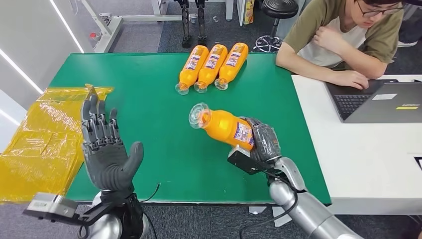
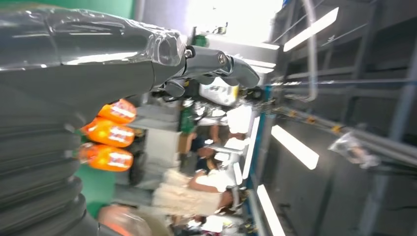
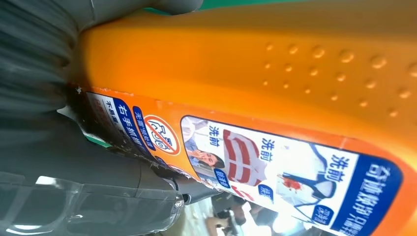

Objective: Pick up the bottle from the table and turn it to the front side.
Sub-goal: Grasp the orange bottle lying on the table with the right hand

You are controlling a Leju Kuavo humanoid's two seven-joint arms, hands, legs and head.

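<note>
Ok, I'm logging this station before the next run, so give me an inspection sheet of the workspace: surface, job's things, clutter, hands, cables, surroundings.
Surface: green table, with a white table butted against its right side.
Job's things: orange bottle held off the green table, cap end pointing left; label visible in the right wrist view.
Clutter: three more bottles lying side by side at the far edge; yellow bags on the left.
Hands: left hand raised, fingers spread, holding nothing; right hand grips the bottle's base end.
Cables: black cable at the near edge.
Surroundings: person at a laptop; stool behind.
</note>
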